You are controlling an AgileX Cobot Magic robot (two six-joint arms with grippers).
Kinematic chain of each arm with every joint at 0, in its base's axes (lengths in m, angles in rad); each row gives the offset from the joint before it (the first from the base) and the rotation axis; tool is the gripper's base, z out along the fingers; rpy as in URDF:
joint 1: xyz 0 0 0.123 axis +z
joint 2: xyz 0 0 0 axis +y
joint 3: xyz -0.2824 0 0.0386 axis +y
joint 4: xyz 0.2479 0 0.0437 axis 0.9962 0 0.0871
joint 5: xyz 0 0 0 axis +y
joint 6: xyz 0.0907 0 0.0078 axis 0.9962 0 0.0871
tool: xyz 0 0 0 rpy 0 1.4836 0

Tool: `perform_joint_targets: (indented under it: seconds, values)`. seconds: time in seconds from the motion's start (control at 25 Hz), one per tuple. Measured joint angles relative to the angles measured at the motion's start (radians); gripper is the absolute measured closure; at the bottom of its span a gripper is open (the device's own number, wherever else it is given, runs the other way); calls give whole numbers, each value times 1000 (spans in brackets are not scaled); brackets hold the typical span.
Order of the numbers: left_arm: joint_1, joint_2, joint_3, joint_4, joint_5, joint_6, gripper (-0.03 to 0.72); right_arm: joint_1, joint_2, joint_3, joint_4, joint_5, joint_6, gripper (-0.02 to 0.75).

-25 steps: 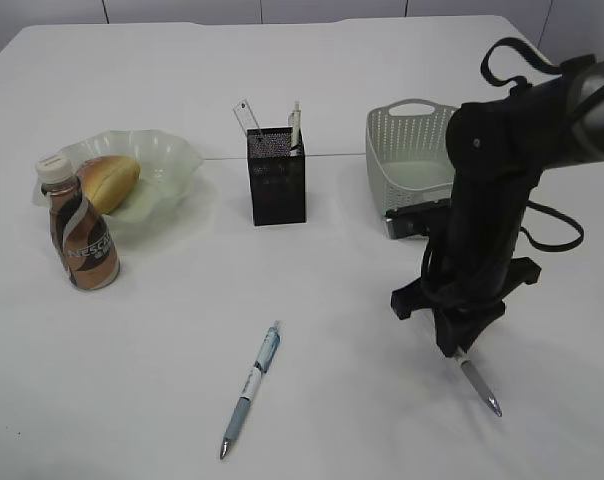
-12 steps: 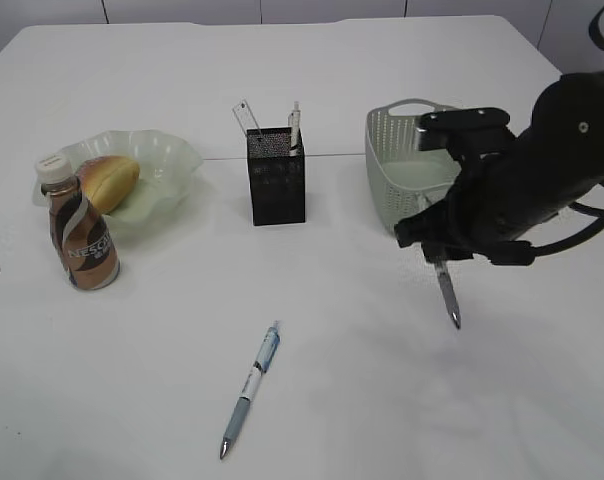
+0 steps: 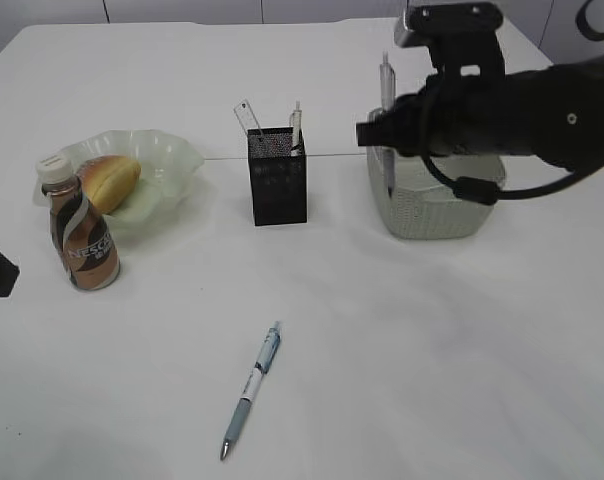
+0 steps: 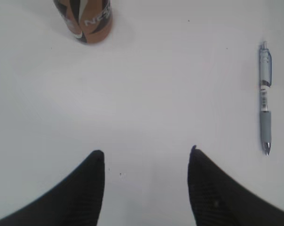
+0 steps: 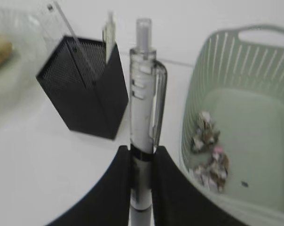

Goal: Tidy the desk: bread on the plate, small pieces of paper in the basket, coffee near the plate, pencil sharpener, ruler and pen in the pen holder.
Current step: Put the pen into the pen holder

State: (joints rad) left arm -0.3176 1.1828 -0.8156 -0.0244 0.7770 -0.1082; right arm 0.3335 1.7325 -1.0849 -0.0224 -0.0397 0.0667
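- The held pen (image 5: pixel 143 117) is clear-bodied and stands upright with its clicker end on top, pinched at the lower barrel by the right gripper (image 5: pixel 142 162). In the exterior view it sits up in the air (image 3: pixel 386 115), right in front of the basket's left wall.
- The right gripper (image 3: pixel 384 133) hangs over the basket's left edge, at about 3 o'clock from the holder.
- The holder (image 3: pixel 278 175) is mid-desk with the ruler (image 3: pixel 246 116) and a white pen-like stick (image 3: pixel 295 124) poking out the top.
- The basket (image 3: pixel 432 215) is just right of the holder. The right wrist view shows the two paper wads (image 5: pixel 209 153) lying inside it.
- A second pen (image 3: pixel 251 389), blue and grey, lies flat on the desk (image 3: pixel 402 350) at roughly 6 o'clock from the holder, well apart from it.
- The left gripper (image 4: pixel 145 181) has its fingers spread and nothing between them. It hovers high over bare desk, with that second pen (image 4: pixel 265 98) at about 2 o'clock from it.
- The plate (image 3: pixel 167 155) is at 9 o'clock from the holder with the bread (image 3: pixel 109 180) on it. The coffee (image 3: pixel 79 228) stands upright just at its front-left rim.
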Motion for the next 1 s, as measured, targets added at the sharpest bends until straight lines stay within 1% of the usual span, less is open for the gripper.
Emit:
perform_joint_targets:
  seconds: [0.12, 0.4, 0.64, 0.8, 1.0]
  values:
    - [0, 2, 0, 0, -46, 0, 272, 13, 46, -94, -19, -59, 0, 679]
    - [0, 2, 0, 0, -106, 0, 272, 46, 222, -354, -42, -125, 0, 680]
    - [0, 2, 0, 11, -118, 0, 272, 80, 346, -548, -44, -130, 10, 680]
    - [0, 2, 0, 24, -118, 0, 272, 82, 411, -621, -44, -130, 10, 680]
    - [0, 2, 0, 46, -118, 0, 272, 82, 476, -648, -44, -121, 10, 680]
